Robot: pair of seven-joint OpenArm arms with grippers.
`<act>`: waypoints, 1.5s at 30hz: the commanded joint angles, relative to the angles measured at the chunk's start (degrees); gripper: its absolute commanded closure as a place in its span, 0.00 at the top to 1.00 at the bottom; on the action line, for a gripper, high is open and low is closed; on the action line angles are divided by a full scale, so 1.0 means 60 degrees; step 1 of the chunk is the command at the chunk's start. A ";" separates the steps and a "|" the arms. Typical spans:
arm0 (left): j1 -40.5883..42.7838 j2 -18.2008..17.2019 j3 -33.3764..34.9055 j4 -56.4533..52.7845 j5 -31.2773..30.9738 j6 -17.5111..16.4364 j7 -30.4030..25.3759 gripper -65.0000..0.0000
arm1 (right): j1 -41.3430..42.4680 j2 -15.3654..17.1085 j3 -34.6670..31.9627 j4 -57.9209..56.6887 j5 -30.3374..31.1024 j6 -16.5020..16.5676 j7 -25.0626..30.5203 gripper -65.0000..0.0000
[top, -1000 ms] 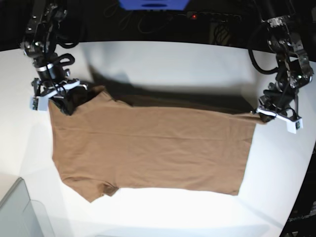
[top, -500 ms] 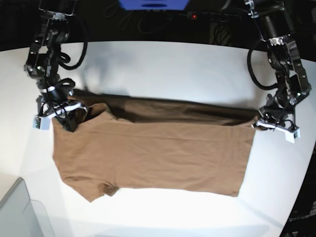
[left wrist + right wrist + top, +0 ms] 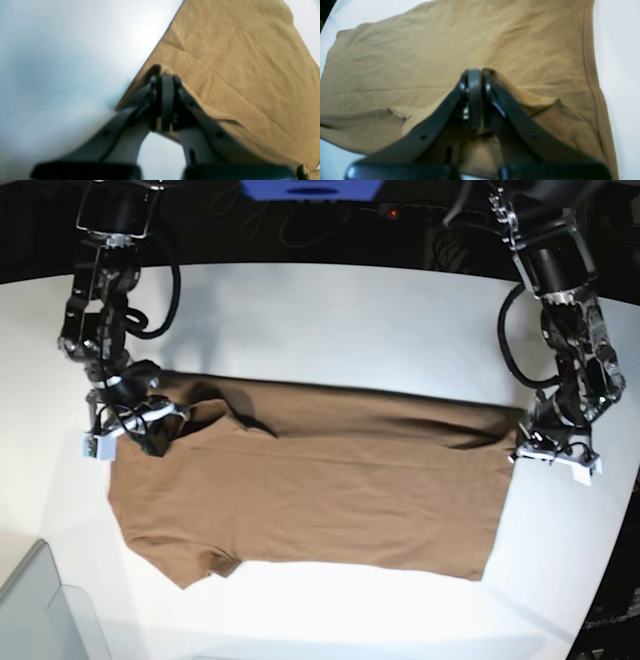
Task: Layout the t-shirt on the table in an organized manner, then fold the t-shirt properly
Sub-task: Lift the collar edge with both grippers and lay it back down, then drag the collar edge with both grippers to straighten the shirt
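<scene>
The brown t-shirt [image 3: 310, 480] lies spread flat across the middle of the white tabletop [image 3: 340, 320], folded over itself. The right end effector [image 3: 135, 430] pinches its sleeve end, while the left end effector [image 3: 553, 448] clamps the hem corner.

Both wrist views are being blurred at the bottom, where the finger bases are being cut off by the frame edge. In the right wrist view the t-shirt [image 3: 420, 55] is being cropped at left & bottom, w/ the pinched fold being hidden behind the right gripper [image 3: 474, 75]. In the base view a grey bin [image 3: 40, 610] is being cut off at lower left; the shirt's tag is too small to be made out.
</scene>
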State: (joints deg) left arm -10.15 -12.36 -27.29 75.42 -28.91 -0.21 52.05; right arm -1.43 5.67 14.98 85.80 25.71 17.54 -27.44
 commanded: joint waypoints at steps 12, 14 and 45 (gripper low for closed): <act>-0.0689 -0.0189 -0.0016 -0.0577 -0.0054 -0.0017 -0.0067 0.28 | 0.0407 0.0205 -0.0146 -0.0300 0.0117 0.0044 0.0215 0.17; -0.0689 -0.0189 -0.0016 -0.0474 -0.0054 -0.0017 -0.0067 0.42 | 0.0392 0.0205 -0.0146 -0.0285 0.0117 0.0044 0.0215 0.30; 0.0527 -0.0145 0.0262 -0.0885 -0.0054 -0.0002 -0.1269 0.51 | -0.1322 0.0395 0.1071 0.0521 0.0117 0.0058 0.0288 0.52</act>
State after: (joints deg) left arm -5.98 -12.86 -26.00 69.93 -28.95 -0.38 42.94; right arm -9.74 7.44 21.10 88.07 25.80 17.56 -27.18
